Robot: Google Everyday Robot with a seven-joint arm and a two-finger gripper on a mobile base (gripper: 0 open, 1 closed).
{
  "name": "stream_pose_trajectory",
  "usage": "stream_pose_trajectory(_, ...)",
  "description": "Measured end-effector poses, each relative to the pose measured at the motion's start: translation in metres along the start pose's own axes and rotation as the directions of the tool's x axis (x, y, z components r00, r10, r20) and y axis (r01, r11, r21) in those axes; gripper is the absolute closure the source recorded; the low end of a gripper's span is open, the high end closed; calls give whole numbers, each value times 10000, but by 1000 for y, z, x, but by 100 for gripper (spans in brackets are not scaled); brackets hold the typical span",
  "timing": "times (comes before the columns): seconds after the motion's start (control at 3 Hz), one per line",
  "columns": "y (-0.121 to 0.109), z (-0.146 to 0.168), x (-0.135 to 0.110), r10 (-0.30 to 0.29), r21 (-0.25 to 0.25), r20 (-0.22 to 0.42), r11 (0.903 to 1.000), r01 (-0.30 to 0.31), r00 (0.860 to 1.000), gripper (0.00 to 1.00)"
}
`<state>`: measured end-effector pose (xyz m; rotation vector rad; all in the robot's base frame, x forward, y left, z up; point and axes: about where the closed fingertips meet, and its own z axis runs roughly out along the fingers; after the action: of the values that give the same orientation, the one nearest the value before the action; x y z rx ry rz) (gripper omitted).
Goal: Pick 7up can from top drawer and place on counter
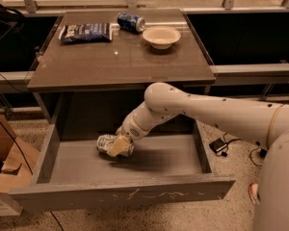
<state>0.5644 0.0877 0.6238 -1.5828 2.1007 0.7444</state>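
Inside the top drawer (43, 160), left of its middle, the 7up can (105, 142) lies on its side, long axis roughly along the drawer's width. The gripper (119, 146) overlaps the can's right end, reaching from the drawer's right. Whether it grips the can cannot be told.

Counter (115, 64): glossy dark top that carried a light glint. Top drawer (120, 194): matt grey, with a front panel scratched pale. 7up can (105, 142): silvery metal, dented, with a dull sheen. Gripper (119, 146), down in the drawer at the can, looked tan and matt. Arm (207, 112): smooth off-white shell. Dark blue can (131, 22) was shiny; bag (85, 32) was a glossy wrapper; bowl (161, 36) was matt cream.
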Motion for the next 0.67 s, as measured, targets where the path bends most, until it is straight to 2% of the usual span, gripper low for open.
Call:
stream_pose_trajectory(0.33, 2, -25, -6, 47, 188, 129, 9998, -49, 9999, 63)
stream_pose_trajectory(0.67, 1, -76, -26, -761, 509, 242, 9959, 748, 9968, 87)
